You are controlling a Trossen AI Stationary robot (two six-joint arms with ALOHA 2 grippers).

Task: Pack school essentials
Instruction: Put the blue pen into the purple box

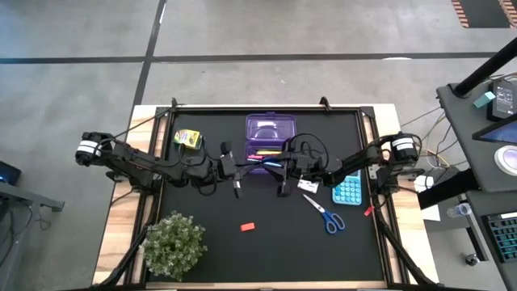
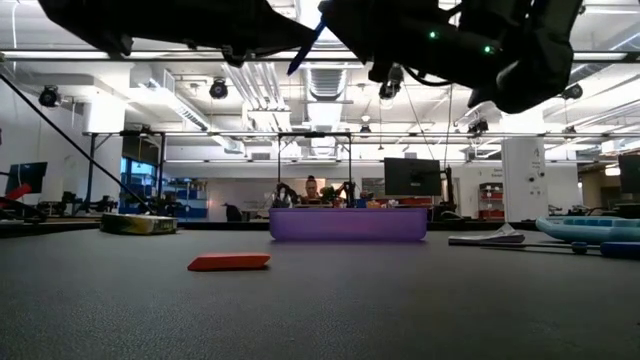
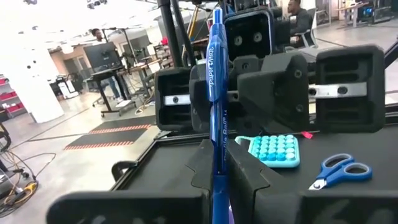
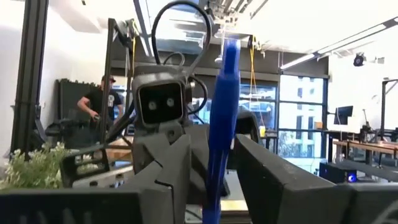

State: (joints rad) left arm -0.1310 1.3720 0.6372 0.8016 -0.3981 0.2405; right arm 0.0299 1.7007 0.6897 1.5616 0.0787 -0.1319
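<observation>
A blue pen [image 1: 271,163] hangs high over the table between my two grippers, beside the open purple box [image 1: 271,127]. My left gripper [image 3: 217,180] comes from the table's left and is shut on the pen. My right gripper [image 4: 217,186] comes from the right, faces the left one, and is open around the same pen. Several pens [image 1: 265,153] lie in the box. The yellow-green crayon box [image 1: 187,138], red eraser [image 1: 248,227], blue-handled scissors [image 1: 325,214] and white patterned square [image 1: 308,185] lie flat on the black mat. My left gripper pinches the blue pen's barrel [image 3: 219,155] between its two fingers, coming level from the table's left. The pen is lifted clear of the table and reaches on to the other gripper. My right gripper has the pen's barrel [image 4: 219,168] between its two parted fingers, coming level from the table's right. The pen stands up past the fingers, clear of the table.
A teal pad with round bumps [image 1: 347,190] lies right of the grippers. A bushy potted plant [image 1: 174,242] stands at the near left corner. The mat's raised frame [image 1: 266,107] borders the work area. People show in the room beyond the table.
</observation>
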